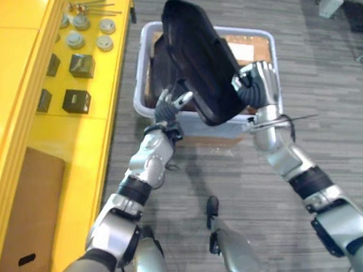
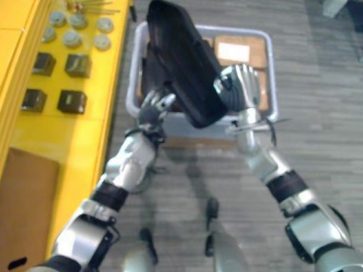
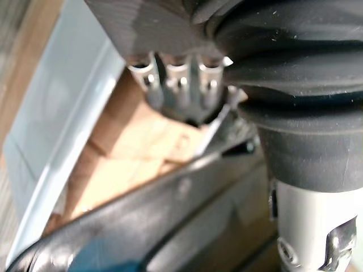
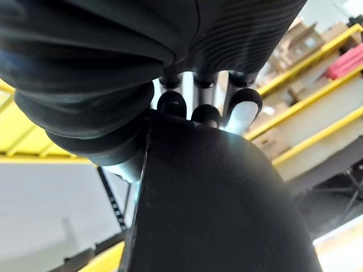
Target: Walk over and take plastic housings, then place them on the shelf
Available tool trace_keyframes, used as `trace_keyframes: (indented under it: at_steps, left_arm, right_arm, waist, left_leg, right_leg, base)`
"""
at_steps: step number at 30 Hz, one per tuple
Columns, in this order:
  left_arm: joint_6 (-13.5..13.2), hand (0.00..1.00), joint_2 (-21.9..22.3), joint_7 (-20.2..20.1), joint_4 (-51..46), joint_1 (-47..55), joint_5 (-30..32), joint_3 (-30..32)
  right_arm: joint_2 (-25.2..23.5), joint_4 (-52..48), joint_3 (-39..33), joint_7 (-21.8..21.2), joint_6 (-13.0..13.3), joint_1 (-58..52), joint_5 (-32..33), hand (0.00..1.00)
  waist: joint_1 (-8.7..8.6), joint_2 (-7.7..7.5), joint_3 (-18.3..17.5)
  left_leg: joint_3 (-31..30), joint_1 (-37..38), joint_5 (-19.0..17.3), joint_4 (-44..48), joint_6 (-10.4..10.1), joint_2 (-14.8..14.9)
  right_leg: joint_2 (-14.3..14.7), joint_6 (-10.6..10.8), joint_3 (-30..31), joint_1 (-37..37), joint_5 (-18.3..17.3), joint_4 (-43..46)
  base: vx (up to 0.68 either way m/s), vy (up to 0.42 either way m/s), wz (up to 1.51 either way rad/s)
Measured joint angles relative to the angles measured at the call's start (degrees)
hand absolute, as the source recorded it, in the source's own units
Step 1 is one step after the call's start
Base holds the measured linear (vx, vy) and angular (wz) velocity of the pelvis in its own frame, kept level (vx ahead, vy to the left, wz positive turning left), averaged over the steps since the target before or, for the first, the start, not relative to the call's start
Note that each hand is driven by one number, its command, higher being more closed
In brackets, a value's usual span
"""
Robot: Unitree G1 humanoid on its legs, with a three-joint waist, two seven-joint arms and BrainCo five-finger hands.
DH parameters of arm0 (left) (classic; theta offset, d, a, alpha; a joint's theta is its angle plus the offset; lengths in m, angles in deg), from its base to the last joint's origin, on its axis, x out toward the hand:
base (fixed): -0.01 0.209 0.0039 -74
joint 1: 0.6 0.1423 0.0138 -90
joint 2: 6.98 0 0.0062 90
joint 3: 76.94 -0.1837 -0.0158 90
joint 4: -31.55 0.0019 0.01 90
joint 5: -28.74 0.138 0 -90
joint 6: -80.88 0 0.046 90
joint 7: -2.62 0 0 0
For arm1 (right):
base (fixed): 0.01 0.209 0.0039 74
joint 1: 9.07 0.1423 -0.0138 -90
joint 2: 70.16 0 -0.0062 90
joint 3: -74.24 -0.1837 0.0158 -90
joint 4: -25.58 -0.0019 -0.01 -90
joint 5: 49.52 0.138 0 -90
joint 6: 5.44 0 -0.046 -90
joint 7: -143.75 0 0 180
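The large black plastic housing (image 1: 200, 62), a smooth, slightly glossy shell with rounded corners, is up in the air and tilted, held by the right hand alone above a pale grey plastic bin (image 1: 141, 75). The right hand (image 1: 262, 83) grips its right side with fingers closed. The left hand (image 1: 168, 106) is near its lower left edge with fingers loosely spread, not wrapped round it. The bin sits on a grey wood-grain plank floor (image 1: 334, 107) and holds more dark parts and brown cardboard with a white label (image 1: 243, 51), whose writing is too small to read. Just to the left runs a long yellow shelf (image 1: 6, 76) carrying small black blocks (image 1: 76, 101) and round grey parts (image 1: 75, 39). A brown cardboard box (image 1: 30, 210) stands on its lower level.
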Motion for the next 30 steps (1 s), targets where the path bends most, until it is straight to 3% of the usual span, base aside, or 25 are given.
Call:
trace_keyframes:
  at_steps: [6,20,27,28,30]
  left_arm:
    - [0.3,0.00,0.1,0.0,1.6,0.1,0.4,0.0]
    - [0.4,0.00,1.4,0.5,3.4,0.2,0.3,0.0]
    - [-1.5,0.00,1.7,-0.1,3.4,0.3,-3.6,0.0]
    - [-3.1,1.00,1.7,-0.9,3.4,0.4,-6.5,0.0]
    - [-4.6,1.00,1.7,-1.7,3.4,0.5,-9.3,0.1]
  right_arm:
    - [0.0,0.0,0.0,0.5,0.3,0.0,0.0,1.00]
    - [-0.8,-4.8,2.1,0.5,4.2,-1.8,0.0,1.00]
    - [-2.6,-7.2,2.3,-1.4,5.1,-4.9,0.1,1.00]
    - [-3.1,-7.3,2.3,-2.0,5.1,-5.4,0.2,1.00]
    - [-3.4,-7.6,2.3,-2.3,5.1,-6.1,0.3,1.00]
  waist:
    - [0.28,0.00,0.0]
    - [0.84,0.02,0.0]
    - [0.84,0.02,0.0]
    - [0.85,0.01,0.0]
    - [0.87,0.01,0.0]
  left_leg:
    - [0.0,0.0,0.0,0.0,0.0,0.0]
    - [0.0,0.0,0.0,0.1,0.0,0.0]
    - [0.1,0.1,0.0,0.0,0.0,0.0]
    - [0.1,0.1,0.0,0.0,0.0,0.0]
    - [0.1,0.1,0.0,0.0,0.0,0.0]
  right_leg:
    - [0.0,0.0,0.0,0.0,0.0,0.0]
    - [0.0,0.0,0.1,0.0,0.0,0.0]
    - [0.0,0.0,0.2,0.0,0.0,0.0]
    - [0.0,0.0,0.2,0.0,0.0,0.0]
    - [0.0,0.0,0.2,0.0,0.0,0.0]
  base:
    - [-0.02,0.036,0.00]
    - [0.00,0.005,0.00]
    - [0.00,0.000,0.00]
    - [0.00,0.000,0.00]
    - [0.00,0.000,0.00]
